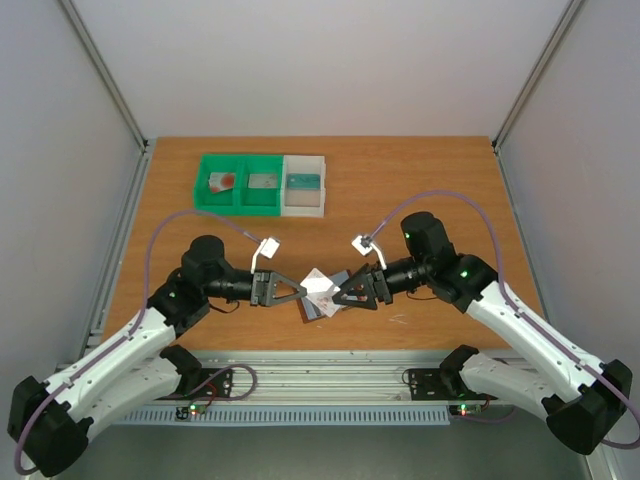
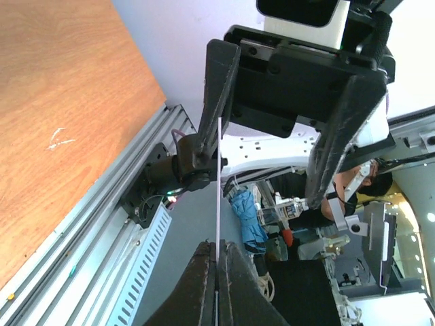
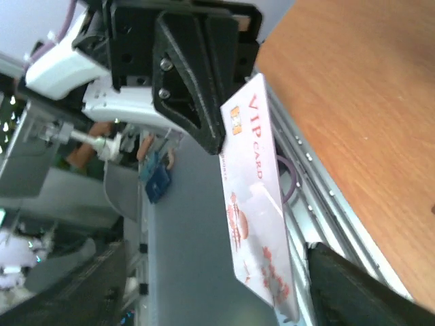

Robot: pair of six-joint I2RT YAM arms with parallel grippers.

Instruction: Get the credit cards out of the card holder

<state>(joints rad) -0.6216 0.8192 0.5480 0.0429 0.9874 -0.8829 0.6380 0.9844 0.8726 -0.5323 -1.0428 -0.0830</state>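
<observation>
Top external: white credit card (image 1: 322, 286) clenched by left gripper (image 1: 303, 290); right gripper (image 1: 338, 293) jaws spread, released; card holder (image 1: 310, 312) possibly beneath.

The table (image 1: 450, 190) is smooth wood-grain laminate with a low sheen and a few pale scuffs by its near edge. Along that edge runs a ribbed rail (image 2: 102, 217) of bare brushed metal. The credit card (image 3: 255, 224) is glossy white plastic printed in red. The left gripper (image 2: 217, 248) and right gripper (image 1: 338, 292) are matt black plastic. The bins (image 1: 262, 183) at the far edge are smooth plastic.
</observation>
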